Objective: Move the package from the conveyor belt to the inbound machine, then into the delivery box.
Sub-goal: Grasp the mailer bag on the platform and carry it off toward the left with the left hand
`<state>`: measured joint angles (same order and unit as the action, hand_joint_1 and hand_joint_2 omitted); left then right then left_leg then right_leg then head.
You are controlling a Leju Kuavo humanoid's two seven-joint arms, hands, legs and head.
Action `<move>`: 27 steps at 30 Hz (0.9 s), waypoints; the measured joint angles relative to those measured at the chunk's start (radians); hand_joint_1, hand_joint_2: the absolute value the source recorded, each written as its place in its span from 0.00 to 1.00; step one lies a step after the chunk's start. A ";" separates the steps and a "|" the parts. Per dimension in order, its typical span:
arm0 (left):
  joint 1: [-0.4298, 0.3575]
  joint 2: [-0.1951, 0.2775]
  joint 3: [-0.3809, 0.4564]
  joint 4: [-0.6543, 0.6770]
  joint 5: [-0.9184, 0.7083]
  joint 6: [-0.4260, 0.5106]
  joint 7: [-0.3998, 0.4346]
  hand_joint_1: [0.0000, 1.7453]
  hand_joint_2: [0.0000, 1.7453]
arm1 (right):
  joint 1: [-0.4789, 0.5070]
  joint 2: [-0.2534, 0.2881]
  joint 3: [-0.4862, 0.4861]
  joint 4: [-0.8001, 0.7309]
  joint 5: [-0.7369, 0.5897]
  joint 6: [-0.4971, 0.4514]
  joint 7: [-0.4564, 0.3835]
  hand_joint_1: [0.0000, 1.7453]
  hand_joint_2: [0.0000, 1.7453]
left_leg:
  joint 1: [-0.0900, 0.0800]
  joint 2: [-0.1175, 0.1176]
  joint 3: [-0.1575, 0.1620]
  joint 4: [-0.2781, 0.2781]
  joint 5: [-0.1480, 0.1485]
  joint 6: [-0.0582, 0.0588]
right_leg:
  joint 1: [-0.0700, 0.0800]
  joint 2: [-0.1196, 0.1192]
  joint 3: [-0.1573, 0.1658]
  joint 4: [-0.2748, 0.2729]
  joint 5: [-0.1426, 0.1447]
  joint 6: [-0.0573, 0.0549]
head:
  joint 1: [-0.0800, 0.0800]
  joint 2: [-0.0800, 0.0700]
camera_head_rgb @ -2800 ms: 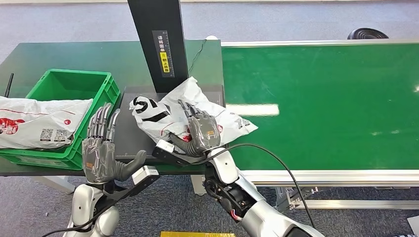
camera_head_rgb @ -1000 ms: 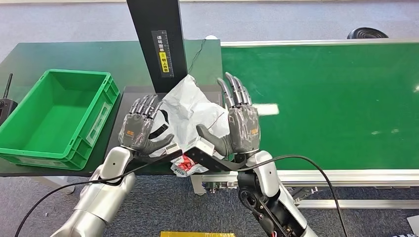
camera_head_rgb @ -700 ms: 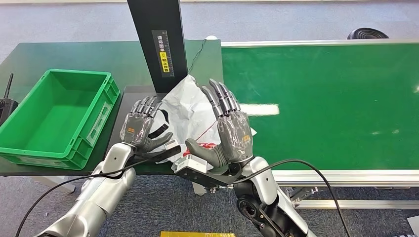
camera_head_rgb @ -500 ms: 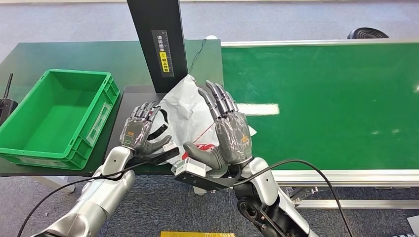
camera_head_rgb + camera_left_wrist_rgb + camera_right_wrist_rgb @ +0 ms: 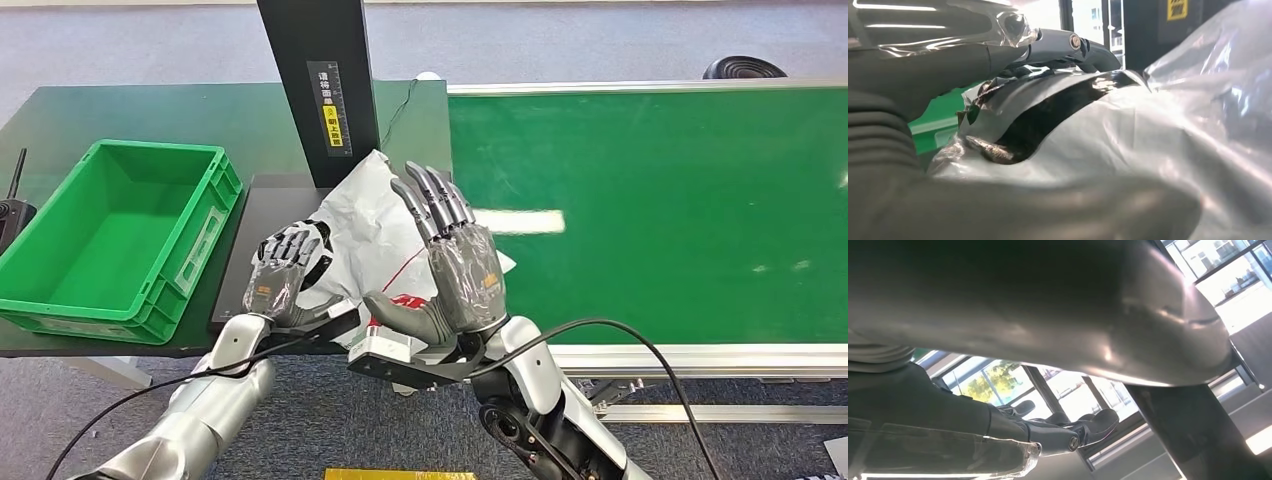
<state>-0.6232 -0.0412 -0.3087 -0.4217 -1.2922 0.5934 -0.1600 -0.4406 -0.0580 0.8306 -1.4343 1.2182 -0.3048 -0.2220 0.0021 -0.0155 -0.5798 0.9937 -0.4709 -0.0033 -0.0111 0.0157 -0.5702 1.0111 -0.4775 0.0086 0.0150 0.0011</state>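
Package on the inbound machine, between two hands.
White plastic package [image 5: 375,225] on scanner platform [image 5: 262,215] (beside green crate [image 5: 115,235]); left hand [image 5: 285,275] gripping its edge, right hand [image 5: 455,270] spread, holding nothing.

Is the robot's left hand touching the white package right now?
Touching. In the left wrist view, the left hand has its fingers pressed onto the crumpled white package, with no gap between them.
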 joint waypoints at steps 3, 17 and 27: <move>0.002 0.000 0.006 0.009 0.000 -0.001 0.005 0.54 1.00 | -0.011 -0.001 0.005 0.000 -0.004 0.001 -0.001 0.00 0.00 | 0.000 0.000 0.000 0.000 0.000 0.000 | 0.000 0.000 0.000 0.000 0.000 0.000 | 0.000 0.000; 0.002 -0.003 0.033 0.016 0.001 -0.006 0.007 1.00 1.00 | -0.031 0.000 0.024 0.000 -0.019 -0.007 -0.003 0.00 0.00 | 0.000 0.000 0.000 0.000 0.000 0.000 | 0.000 0.000 0.000 0.000 0.000 0.000 | 0.000 0.000; 0.003 -0.004 0.057 0.019 0.004 0.035 -0.026 1.00 1.00 | -0.032 0.000 0.028 0.000 -0.021 -0.025 -0.003 0.00 0.00 | 0.000 0.000 0.000 0.000 0.000 0.000 | 0.000 0.000 0.000 0.000 0.000 0.000 | 0.000 0.000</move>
<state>-0.6199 -0.0456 -0.2518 -0.4028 -1.2886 0.6282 -0.1859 -0.4726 -0.0584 0.8583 -1.4341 1.1973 -0.3293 -0.2255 0.0021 -0.0156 -0.5796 0.9937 -0.4709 -0.0033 -0.0110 0.0157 -0.5698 1.0111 -0.4775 0.0086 0.0151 0.0011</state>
